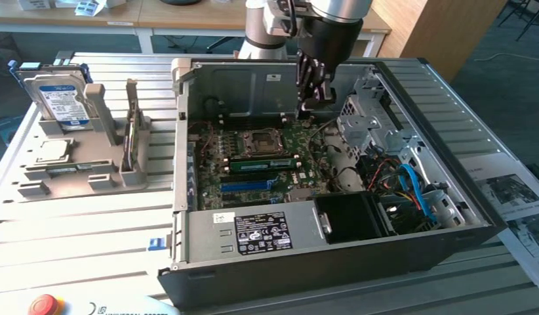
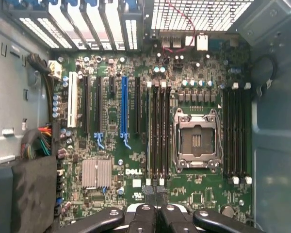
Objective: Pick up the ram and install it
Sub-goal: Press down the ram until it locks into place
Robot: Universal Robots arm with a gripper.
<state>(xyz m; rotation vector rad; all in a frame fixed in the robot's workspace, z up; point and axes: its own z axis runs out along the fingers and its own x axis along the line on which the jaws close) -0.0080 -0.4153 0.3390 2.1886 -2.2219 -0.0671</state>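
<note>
Ram [image 1: 262, 164]: green stick on edge in slot just beside CPU socket [image 1: 256, 140], inside open case [image 1: 339, 256]. End effector [image 1: 310, 105]: pressed together, pinching nothing, above motherboard, apart from ram. Judged light, stiff, thin, fragile; best gripped across flat faces near top edge, clear of contacts.

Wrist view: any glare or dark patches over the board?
Wrist view: grille blown out white by backlight, board evenly lit, side wall in shade. Exterior view: daylight sheen on the table, case interior dimmer.
</note>
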